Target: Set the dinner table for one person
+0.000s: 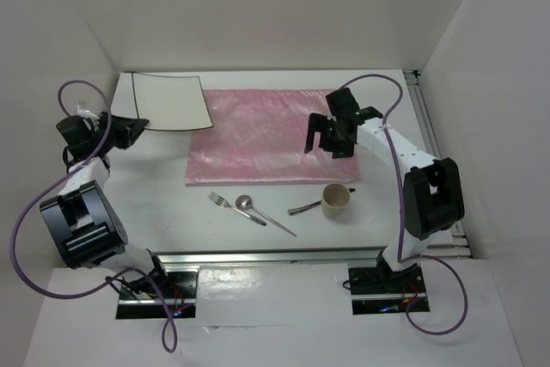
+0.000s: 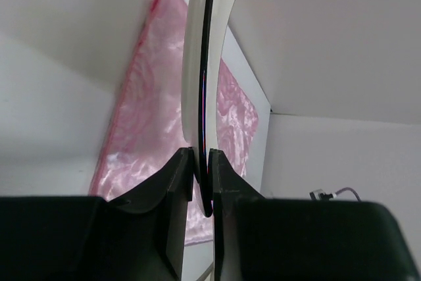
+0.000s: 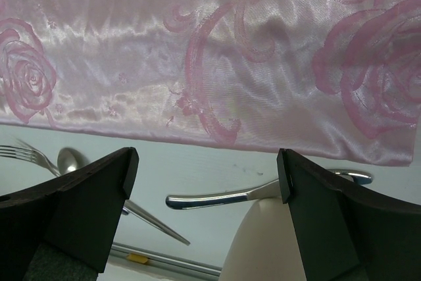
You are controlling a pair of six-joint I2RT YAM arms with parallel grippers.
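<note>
The dinner table (image 1: 155,195) lies beneath the left gripper (image 1: 137,125), which pinches the plate (image 1: 168,100).

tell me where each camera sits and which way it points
top external: above and behind, looking down on the dinner table; both arms show.
left wrist: on the left arm, looking along the left gripper shut on the plate edge, pink cloth beyond.
right wrist: over the cloth's near edge, looking down past the open right gripper at the cup.
shared: the cloth shows in all three.
</note>
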